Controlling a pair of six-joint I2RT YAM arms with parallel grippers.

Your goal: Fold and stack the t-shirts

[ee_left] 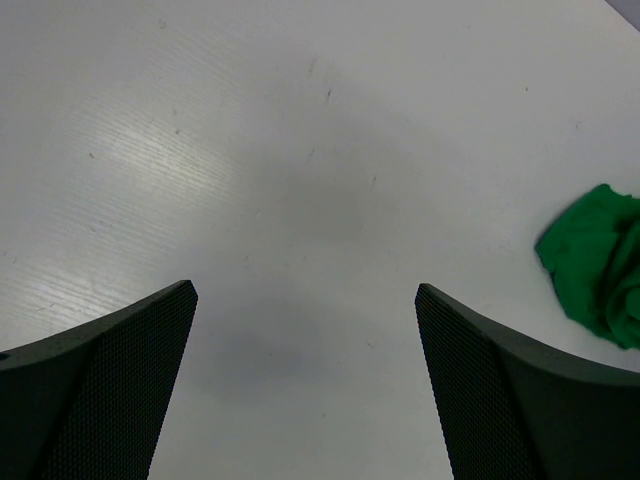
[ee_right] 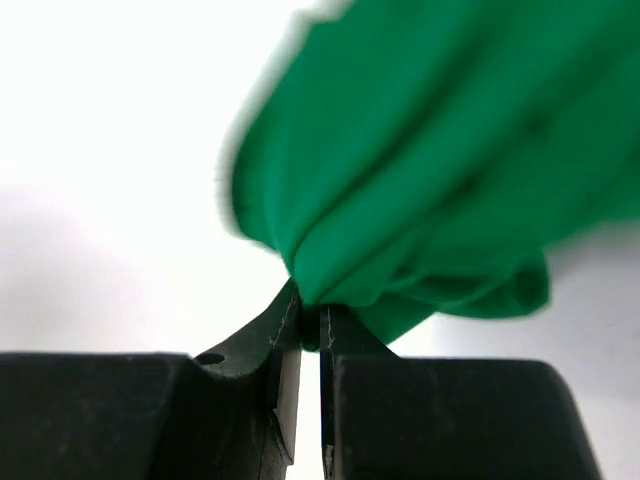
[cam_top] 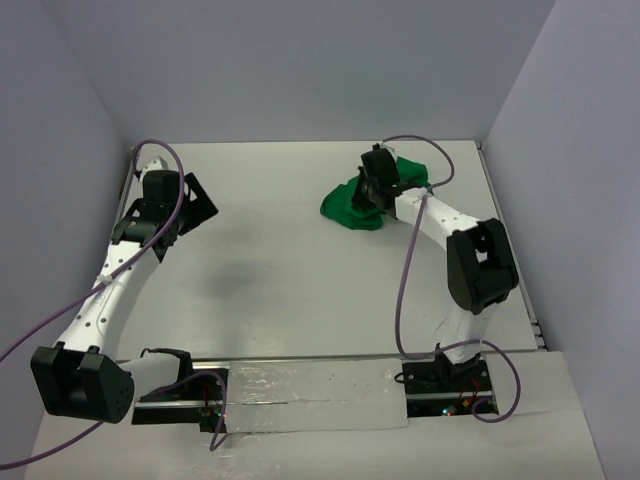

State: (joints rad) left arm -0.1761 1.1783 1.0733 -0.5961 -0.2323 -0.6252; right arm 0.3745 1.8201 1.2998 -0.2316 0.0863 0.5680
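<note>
The bright-green t-shirt (cam_top: 352, 205) lies bunched in a heap at the back right of the table. My right gripper (cam_top: 372, 188) is on top of the heap, shut on a fold of the t-shirt (ee_right: 420, 190), with the cloth pinched between its fingertips (ee_right: 312, 318). My left gripper (cam_top: 190, 205) is open and empty over bare table at the back left, its two fingers (ee_left: 110, 380) wide apart. The t-shirt also shows at the right edge of the left wrist view (ee_left: 600, 262).
The white table (cam_top: 300, 280) is walled by grey panels at the back and both sides. Purple cables loop along both arms. A strip of shiny tape (cam_top: 310, 395) runs between the arm bases at the near edge.
</note>
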